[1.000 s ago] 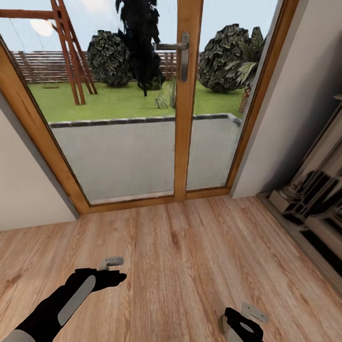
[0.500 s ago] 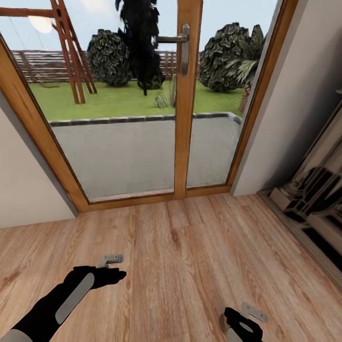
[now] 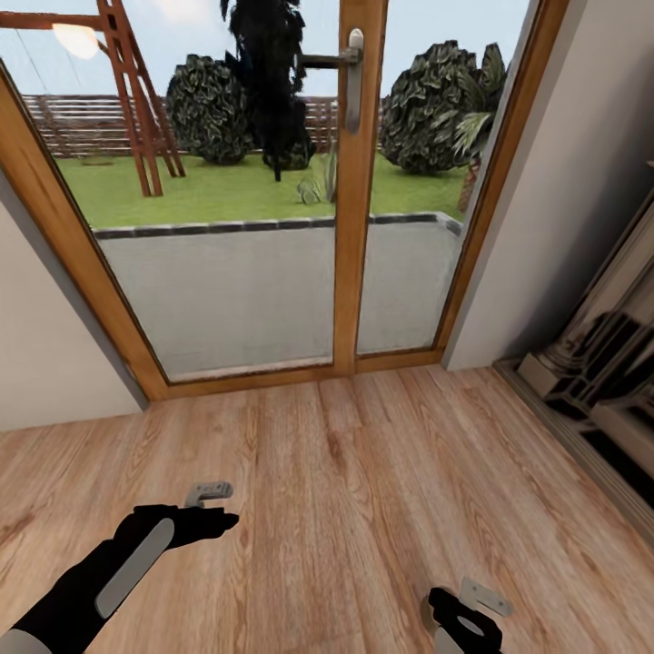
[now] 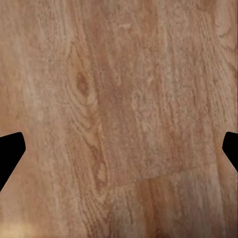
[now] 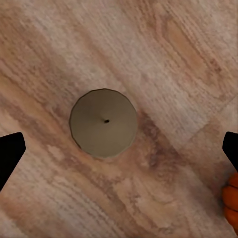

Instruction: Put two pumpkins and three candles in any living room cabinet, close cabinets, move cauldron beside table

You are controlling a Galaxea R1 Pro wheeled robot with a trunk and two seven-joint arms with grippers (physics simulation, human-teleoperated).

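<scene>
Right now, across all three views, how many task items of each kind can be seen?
Pale grey-white puck-shaped candle on the wooden floor: 1
Orange ribbed pumpkin, partly seen at the frame edge: 1
Total: 2

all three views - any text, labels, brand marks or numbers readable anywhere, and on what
None: no words, numbers or signs can be read.
The candle has a plain top with a dark dot at its centre.
The pumpkin, the wood floor, the door handle and both grippers, left and right, carry no markings.
</scene>
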